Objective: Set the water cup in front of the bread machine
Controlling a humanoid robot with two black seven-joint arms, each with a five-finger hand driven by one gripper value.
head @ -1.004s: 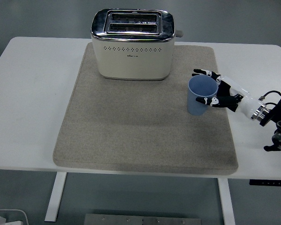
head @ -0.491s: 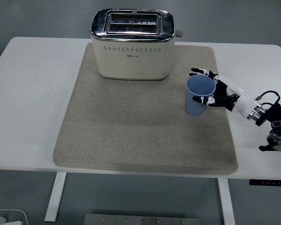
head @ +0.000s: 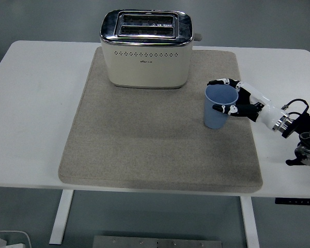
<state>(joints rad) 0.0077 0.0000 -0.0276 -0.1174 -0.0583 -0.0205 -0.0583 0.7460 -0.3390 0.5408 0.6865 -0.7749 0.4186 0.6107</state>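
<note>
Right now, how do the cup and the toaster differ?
The blue cup is small, plain and held by the right hand; the cream toaster is much larger, chrome-topped and untouched. The cup sits right of the toaster, not in front. Both stand upright on the mat.

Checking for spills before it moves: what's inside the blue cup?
Through the blue cup's open mouth only its blue inner wall shows, no visible liquid. The bottom is hidden by the near wall. The right robot hand wraps its side.

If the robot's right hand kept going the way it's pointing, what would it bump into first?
The blue cup: the right hand points left, its fingers already curled around it. Beyond lies only bare beige mat; the toaster seems farther back.
</note>
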